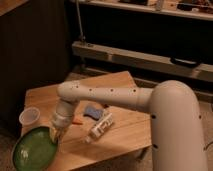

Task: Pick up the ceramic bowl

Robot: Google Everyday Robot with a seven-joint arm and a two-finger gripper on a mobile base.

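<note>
The ceramic bowl point(33, 150) is a wide, shallow, glossy green dish with a darker rim, at the front left corner of the wooden table point(125, 140). It reaches out past the table's edge. My gripper point(54, 134) points down at the bowl's right rim and is shut on it. The white arm reaches in from the right across the table. The fingertips are partly hidden against the rim.
A small translucent whitish cup point(29, 117) stands just behind the bowl. A blue sponge point(93, 111), a small orange item point(76, 121) and a white bottle lying on its side point(101, 126) sit mid-table under the arm. Dark shelving stands behind.
</note>
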